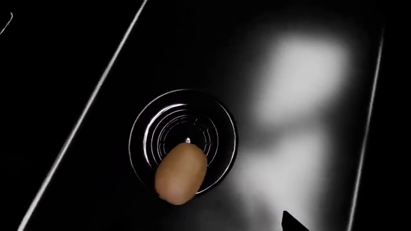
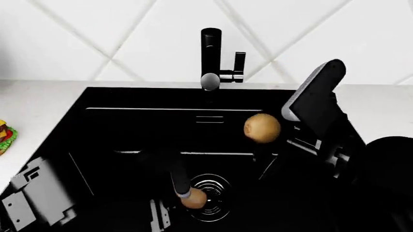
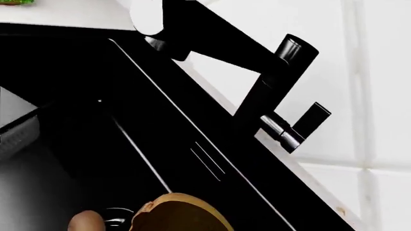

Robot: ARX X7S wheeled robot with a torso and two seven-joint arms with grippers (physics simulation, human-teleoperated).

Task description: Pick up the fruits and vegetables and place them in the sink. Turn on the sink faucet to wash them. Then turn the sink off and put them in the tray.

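The smooth orange-tan piece point(image 1: 181, 174) lies on the round metal drain point(image 1: 183, 120) at the bottom of the black sink point(image 2: 129, 130). My left gripper point(image 2: 183, 189) hangs just over it, open, and one dark fingertip point(image 1: 292, 222) shows well to its side. Above the basin's right half, my right gripper point(image 2: 262, 141) is shut on a round orange-brown piece point(image 2: 262, 128), which sits close in the right wrist view. The black sink faucet point(image 2: 210, 50) stands behind the basin with its side lever point(image 2: 240, 62). No water is running. The tray is out of view.
White counter point(image 2: 38, 96) surrounds the basin, backed by a white tiled wall. A hamburger point(image 2: 5, 135) sits at the counter's far left edge. The grey left arm housing point(image 2: 32, 195) and the right forearm point(image 2: 316, 99) hang over the sink's sides.
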